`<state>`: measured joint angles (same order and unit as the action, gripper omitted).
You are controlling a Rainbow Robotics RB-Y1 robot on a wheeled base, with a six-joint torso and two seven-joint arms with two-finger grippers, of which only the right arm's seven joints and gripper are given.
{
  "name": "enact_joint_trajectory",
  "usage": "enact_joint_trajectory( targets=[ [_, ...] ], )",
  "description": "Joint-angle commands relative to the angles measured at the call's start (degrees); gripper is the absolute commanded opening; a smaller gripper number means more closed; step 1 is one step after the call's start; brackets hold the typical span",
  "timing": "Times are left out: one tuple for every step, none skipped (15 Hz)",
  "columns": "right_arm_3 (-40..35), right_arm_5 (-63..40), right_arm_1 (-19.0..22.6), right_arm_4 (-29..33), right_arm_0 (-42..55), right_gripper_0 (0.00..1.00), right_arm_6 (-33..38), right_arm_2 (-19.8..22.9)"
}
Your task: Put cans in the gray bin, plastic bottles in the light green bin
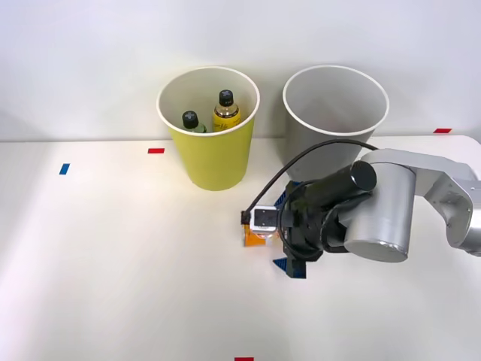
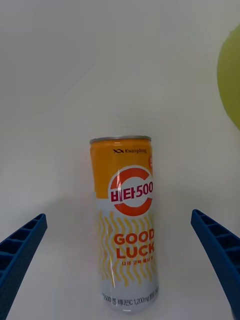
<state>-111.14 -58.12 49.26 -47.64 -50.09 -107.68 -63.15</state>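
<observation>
White table [image 1: 113, 263]: both bottles [image 1: 225, 110] in light green bin [image 1: 214, 162]; jaws apart around can [image 2: 125, 225].

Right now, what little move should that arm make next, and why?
Probably lower the tool further over the slim orange-and-cream drink can: its blue ribbed fingers are open on either side of it, and both black-capped bottles already sit in the yellow-green bin.

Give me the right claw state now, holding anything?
Right claw: open, holding nothing; its blue ribbed fingers stand apart on either side of the slim orange-and-cream drink can, not touching it.
</observation>
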Motion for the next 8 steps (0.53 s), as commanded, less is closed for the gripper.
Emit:
enact_joint_trajectory(
  targets=[
    [3.65, -0.33, -3.38, 0.09, 0.0, 1.0, -1.04, 0.05],
    [4.27, -1.39, -4.35, 0.18, 0.0, 1.0, -1.48, 0.05],
    [4.71, -2.26, -5.49, 1.32, -0.09, 1.0, -1.83, 0.05],
    [5.59, -2.79, -6.55, 2.2, 0.0, 1.0, -2.01, 0.05],
    [6.55, -2.79, -7.25, 2.11, -0.09, 1.0, -2.36, -0.04],
    [7.52, -2.88, -7.95, 2.2, -0.09, 1.0, -2.8, 0.05],
    [8.05, -2.88, -8.3, 2.64, -0.18, 1.0, -3.42, -0.04],
    [8.14, -2.88, -8.39, 2.99, -0.36, 1.0, -3.94, 0.05]
  ],
)
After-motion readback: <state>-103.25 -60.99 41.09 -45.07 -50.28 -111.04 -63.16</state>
